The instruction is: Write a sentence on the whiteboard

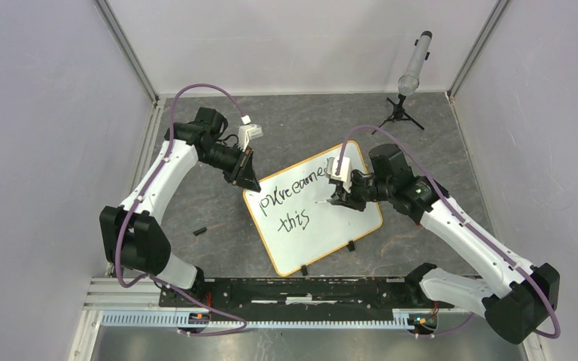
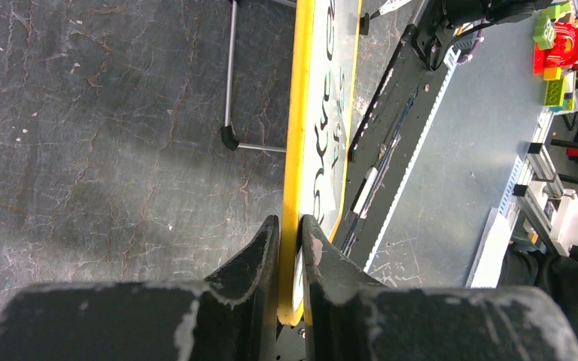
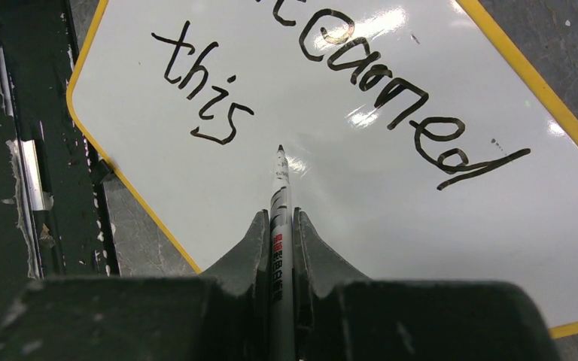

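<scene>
Resting on the cracked, dark grey table (image 1: 218, 248), the glossy whiteboard (image 1: 331, 233), round-cornered and thinly framed in yellow-orange, was set askew between the arms. Its frame edge was pinched by the left gripper (image 2: 291, 244). A slim white marker (image 3: 280, 188) was clamped in the right gripper (image 3: 280, 226), its black tip at bare board beside the sentence (image 3: 376, 83), scrawled in two slanted lines. Farthest back, a grey telescope (image 1: 414, 64) was mounted on a small tripod.
</scene>
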Controlling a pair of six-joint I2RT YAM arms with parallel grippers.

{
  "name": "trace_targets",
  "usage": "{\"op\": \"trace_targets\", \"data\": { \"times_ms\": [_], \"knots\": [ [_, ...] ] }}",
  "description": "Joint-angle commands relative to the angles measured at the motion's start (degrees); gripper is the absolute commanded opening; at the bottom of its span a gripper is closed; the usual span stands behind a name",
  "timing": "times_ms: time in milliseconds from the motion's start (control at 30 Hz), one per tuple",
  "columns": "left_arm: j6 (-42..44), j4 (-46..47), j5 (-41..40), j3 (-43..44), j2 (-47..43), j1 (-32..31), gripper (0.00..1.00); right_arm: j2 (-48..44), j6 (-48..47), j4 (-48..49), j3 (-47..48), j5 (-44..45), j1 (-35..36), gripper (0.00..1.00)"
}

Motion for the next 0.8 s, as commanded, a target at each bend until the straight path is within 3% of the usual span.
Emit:
{"op": "trace_targets", "data": {
  "times_ms": [0, 767],
  "knots": [
    [1.93, 1.35, -1.59, -0.79, -0.84, -0.35, 0.02, -1.44, -0.93, 0.84, -0.29, -1.41, -0.64, 0.00],
    [2.01, 1.35, -1.64, -0.69, -0.64, -0.70, 0.02, 1.28, -1.78, 2.56, -3.23, -0.80, 0.15, 0.00]
  ]
}}
